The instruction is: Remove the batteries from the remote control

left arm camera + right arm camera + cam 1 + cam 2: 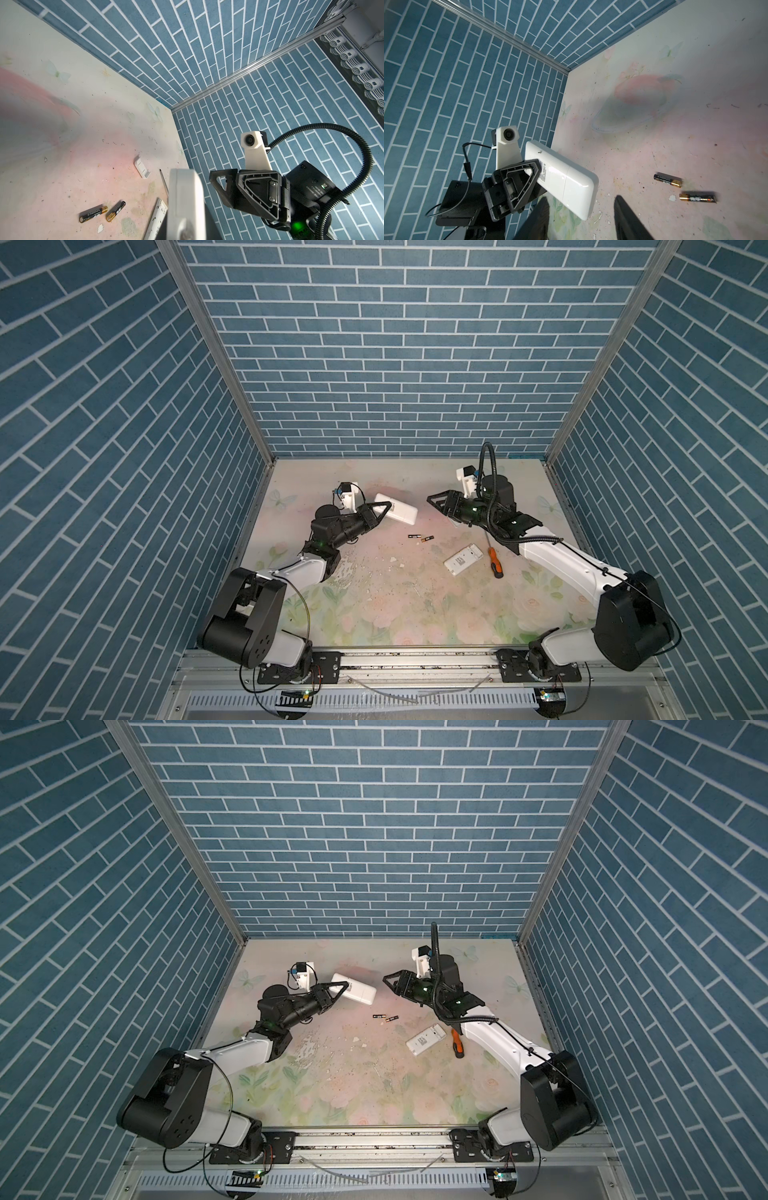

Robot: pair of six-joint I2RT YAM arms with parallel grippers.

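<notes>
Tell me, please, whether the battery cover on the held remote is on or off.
On: in the right wrist view the cover sits flush on the remote; no compartment shows.

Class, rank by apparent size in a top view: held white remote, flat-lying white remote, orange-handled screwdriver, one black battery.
Held white plastic remote and lying white plastic remote: alike, unranked.
Orange-handled screwdriver: long, slimmer.
Black cylindrical battery.

Blue brick walls (374, 344), floral tabletop (395, 614)
</notes>
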